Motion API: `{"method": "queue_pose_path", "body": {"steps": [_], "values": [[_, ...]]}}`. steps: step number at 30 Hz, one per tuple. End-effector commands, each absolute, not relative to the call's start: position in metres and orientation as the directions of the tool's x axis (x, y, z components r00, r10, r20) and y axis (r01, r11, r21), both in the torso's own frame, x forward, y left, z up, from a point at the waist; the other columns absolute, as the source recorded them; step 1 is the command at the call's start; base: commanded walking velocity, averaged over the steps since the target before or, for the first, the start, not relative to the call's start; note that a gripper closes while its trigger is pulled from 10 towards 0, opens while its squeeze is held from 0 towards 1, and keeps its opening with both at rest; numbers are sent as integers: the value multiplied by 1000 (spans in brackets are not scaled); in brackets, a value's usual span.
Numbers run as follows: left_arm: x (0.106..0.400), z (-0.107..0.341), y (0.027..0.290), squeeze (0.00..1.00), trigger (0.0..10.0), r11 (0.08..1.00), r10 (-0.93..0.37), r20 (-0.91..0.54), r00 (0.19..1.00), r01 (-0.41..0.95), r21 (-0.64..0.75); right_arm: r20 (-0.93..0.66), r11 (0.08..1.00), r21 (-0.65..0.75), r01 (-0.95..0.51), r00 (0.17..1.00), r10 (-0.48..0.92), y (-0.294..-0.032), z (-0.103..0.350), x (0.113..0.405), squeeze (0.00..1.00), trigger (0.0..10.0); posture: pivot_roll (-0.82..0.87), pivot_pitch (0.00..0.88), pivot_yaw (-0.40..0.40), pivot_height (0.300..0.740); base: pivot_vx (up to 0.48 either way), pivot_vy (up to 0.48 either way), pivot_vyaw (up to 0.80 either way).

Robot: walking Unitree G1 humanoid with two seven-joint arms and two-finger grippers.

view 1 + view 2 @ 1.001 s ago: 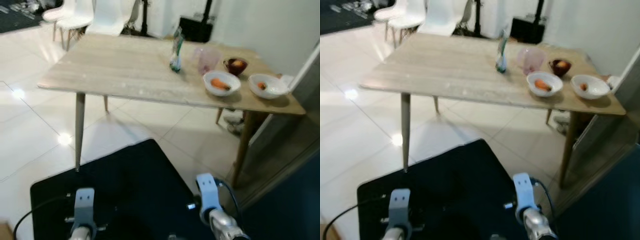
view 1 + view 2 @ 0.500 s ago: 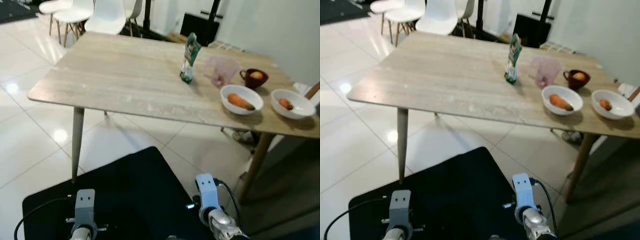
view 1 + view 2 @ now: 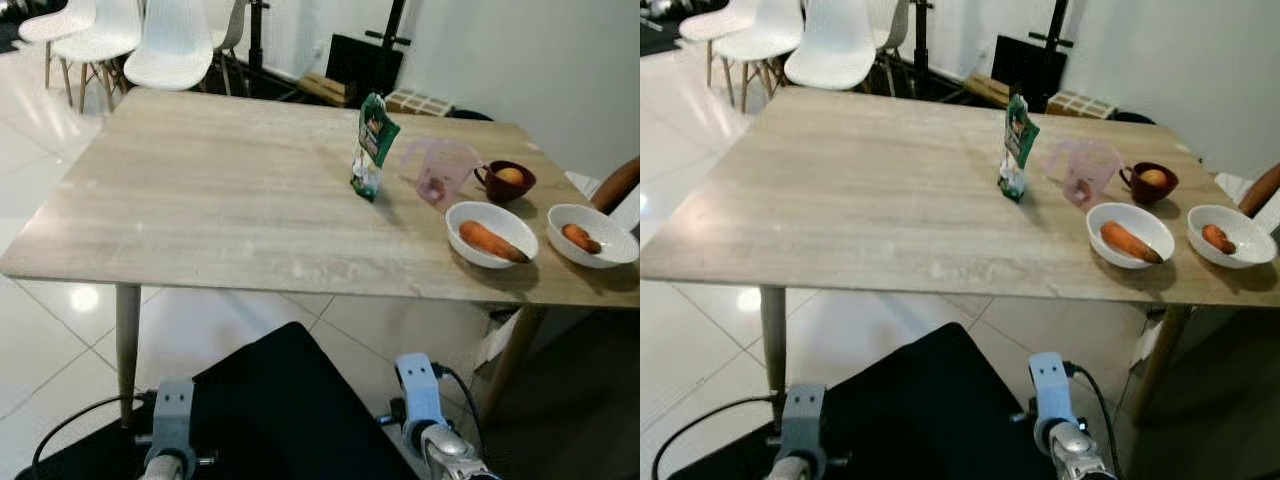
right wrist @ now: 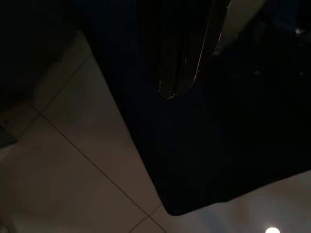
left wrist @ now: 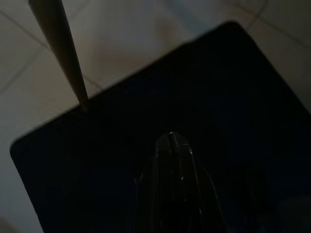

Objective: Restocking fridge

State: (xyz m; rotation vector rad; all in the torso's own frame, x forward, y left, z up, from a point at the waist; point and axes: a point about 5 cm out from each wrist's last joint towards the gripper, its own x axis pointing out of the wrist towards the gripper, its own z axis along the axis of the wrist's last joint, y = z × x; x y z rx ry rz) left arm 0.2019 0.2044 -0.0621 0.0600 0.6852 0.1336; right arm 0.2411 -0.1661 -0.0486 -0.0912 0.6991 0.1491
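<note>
A pale wooden surface [image 3: 200,210] now stands close in front of the robot; over the last second the head view has drawn nearer and swung to face it more squarely, so the camera has moved, not the things. On the far right part of the surface, a green pouch [image 3: 372,146] stands upright, just beside a clear pink jug [image 3: 437,172]. Next comes a dark red cup holding a small fruit [image 3: 507,179], then two white bowls: the nearer bowl [image 3: 491,233] holds a carrot [image 3: 492,242], and the right-hand bowl [image 3: 592,234] holds a smaller carrot piece [image 3: 581,238]. White chairs [image 3: 170,45] stand beyond. Both arms hang low over a black mat [image 3: 290,400] on the tiled floor. The left gripper [image 5: 171,141] and right gripper [image 4: 170,90] each have their jaws pressed together, grasping nothing. Judging by this, the robot is closing in on the food, and nothing has yet been picked up for the fridge.
</note>
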Motion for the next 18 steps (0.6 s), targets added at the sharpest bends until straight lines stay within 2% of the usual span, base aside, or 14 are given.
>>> {"method": "queue_pose_path", "body": {"steps": [1,9,18], "values": [[189,-71,196,0,10000,994,108,-673,732,-66,88,-656,985,-50,-166,749,93,-170,-51,238,0,10000,-67,70,-48,740,0,0,0],[185,-74,194,0,10000,995,97,-687,720,-45,93,-674,989,-26,-146,733,90,-171,-54,234,0,10000,-66,72,-46,740,0,0,0],[185,-75,191,0,10000,996,71,-688,722,-11,91,-676,988,-58,-144,734,67,-177,-55,231,0,10000,-76,80,-45,740,0,0,0]]}}
